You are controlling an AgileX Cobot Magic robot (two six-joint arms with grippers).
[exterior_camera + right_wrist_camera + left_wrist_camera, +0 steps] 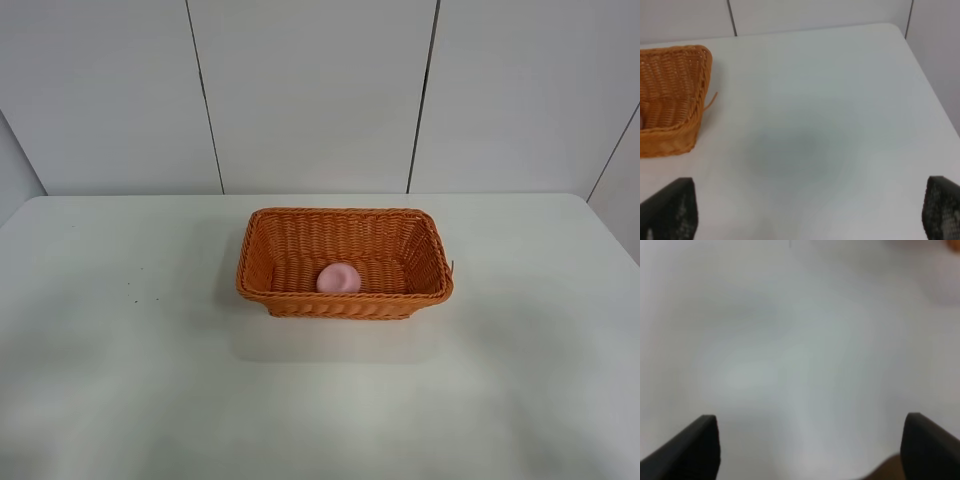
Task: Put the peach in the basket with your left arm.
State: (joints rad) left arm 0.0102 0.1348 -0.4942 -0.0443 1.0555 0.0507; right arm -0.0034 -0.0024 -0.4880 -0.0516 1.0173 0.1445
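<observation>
The pale pink peach (pixel 339 278) lies inside the orange wicker basket (pixel 262 250), near the middle of its front wall, in the exterior high view. Neither arm shows in that view. In the left wrist view my left gripper (pixel 810 445) is open and empty over bare white table, with two black fingertips (pixel 695 445) spread wide apart. In the right wrist view my right gripper (pixel 810 210) is open and empty, and one end of the basket (pixel 675 95) shows off to one side of it.
The white table (pixel 120 330) carries only the basket. A white panelled wall (pixel 310 90) stands behind the table's far edge. The table's right edge (pixel 935 90) shows in the right wrist view.
</observation>
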